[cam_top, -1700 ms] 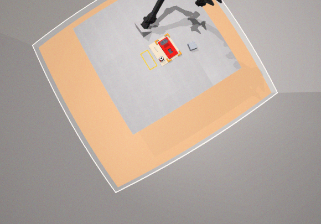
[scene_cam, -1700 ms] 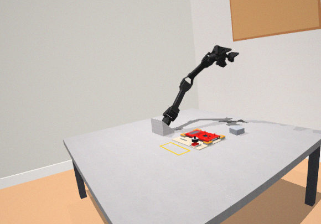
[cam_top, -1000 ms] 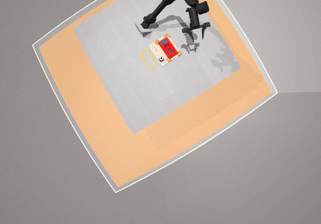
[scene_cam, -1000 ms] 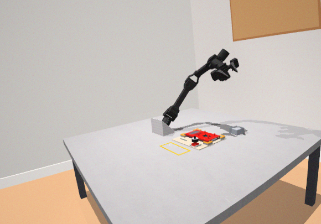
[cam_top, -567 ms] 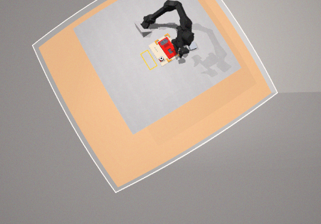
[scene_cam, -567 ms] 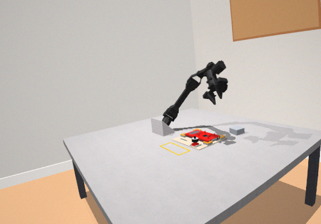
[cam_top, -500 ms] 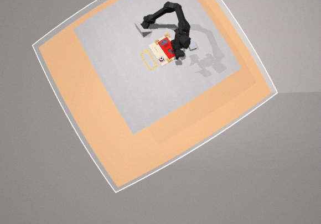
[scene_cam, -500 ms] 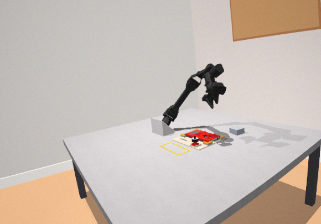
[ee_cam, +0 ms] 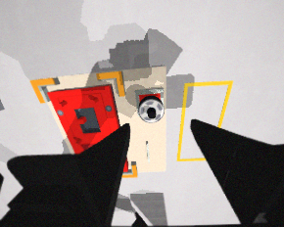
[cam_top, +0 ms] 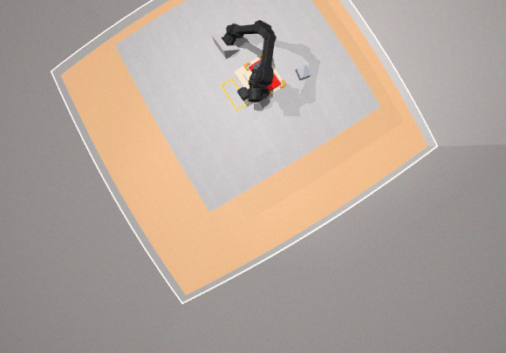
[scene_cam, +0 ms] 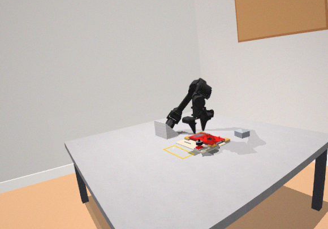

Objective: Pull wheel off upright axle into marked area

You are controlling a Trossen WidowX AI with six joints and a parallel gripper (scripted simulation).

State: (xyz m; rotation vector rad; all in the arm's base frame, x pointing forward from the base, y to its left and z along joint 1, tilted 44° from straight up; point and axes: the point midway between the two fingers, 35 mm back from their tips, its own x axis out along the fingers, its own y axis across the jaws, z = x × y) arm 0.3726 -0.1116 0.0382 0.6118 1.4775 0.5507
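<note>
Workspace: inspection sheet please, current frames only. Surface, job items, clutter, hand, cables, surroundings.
Surface: grey table on dark legs, arm base mounted on a grey block.
Job's things: wheel sits on its axle on the cream board, beside the red plate; yellow marked area lies next to the board with nothing in it.
Clutter: one small grey box on the far side of the board.
Hand: hand open, holding nothing, above the board and pointed down, fingers apart from the wheel.
Cables: nothing seen.
Surroundings: pale walls, brown panel on the wall, orange floor.
</note>
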